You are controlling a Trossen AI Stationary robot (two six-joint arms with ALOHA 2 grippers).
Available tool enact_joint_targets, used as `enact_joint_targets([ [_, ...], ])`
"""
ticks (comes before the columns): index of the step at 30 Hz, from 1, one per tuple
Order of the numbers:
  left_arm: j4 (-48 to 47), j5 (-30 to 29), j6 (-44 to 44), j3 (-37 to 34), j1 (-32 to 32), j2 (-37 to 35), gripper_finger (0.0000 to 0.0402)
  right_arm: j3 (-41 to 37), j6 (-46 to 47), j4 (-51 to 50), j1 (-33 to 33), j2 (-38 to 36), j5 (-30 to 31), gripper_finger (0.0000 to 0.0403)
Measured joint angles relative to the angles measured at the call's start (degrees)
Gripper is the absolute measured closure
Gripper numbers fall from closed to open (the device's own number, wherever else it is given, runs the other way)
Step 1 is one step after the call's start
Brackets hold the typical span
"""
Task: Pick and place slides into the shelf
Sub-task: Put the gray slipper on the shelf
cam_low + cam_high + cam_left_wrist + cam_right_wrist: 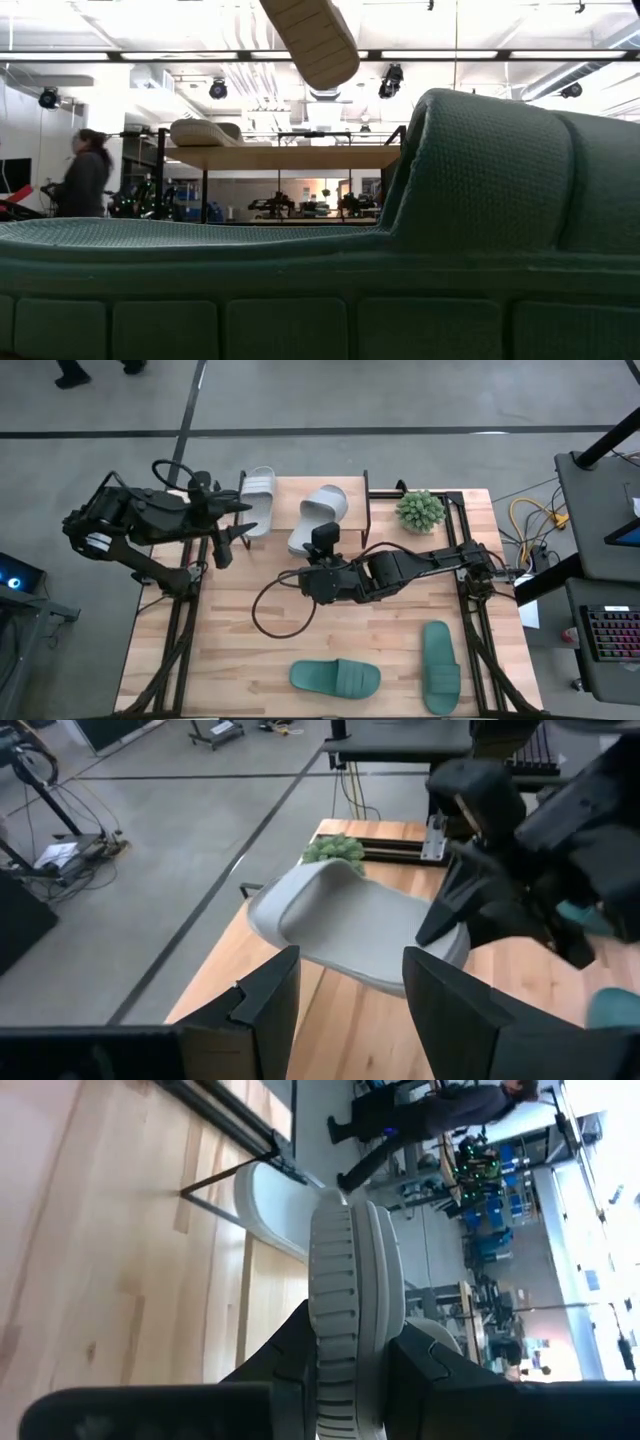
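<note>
Looked down on the wooden table [400, 620] first. Found the shelf [285, 490] at 12 o'clock on it, plank top on thin black legs. Caught the right gripper [322, 542] near table centre, pinched tight on the side rim of one pale slide [318, 518], held up clear of the table by the shelf's 6 o'clock edge. Spotted the left gripper [228, 535] at 10 o'clock, fingers part open, nothing between them, just beside the other pale slide [258, 500], already lying on the shelf top at its 9 o'clock end. Not yet shelved: a teal slide [335, 678] at 6 o'clock and another teal slide [440, 665] at 5, both flat on the table. Noted a small potted plant [420, 510] at 1 o'clock, clear of the shelf. Judged the foam light, soft and springy, grippy rather than slick, unlikely to break. Reckoned the sole's edge or the wide ribbed strap the best place to pinch: firmly enough to stop any swinging, not so hard as to fold it.
</note>
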Motion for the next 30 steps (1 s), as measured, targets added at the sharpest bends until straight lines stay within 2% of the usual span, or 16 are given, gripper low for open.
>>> enact_joint_targets([
  [8,0.01,0.31,-0.91,-0.02,0.00,-0.48,0.0239,-7.09,-4.82,3.92,-0.22,0.04,1.05,0.0345],
  [14,0.00,0.89,-1.07,-0.04,0.00,0.15,0.0239,-11.16,-5.83,9.88,-0.20,0.04,3.17,0.0346],
  [22,-0.10,1.25,-1.13,-0.15,-0.04,0.89,0.0239,-16.64,-12.78,18.89,-0.80,0.04,5.43,0.0346],
  [30,-0.12,2.10,-1.18,-0.15,-0.02,0.63,0.0239,-22.73,-18.22,29.56,-1.31,-0.59,-0.22,0.0347],
])
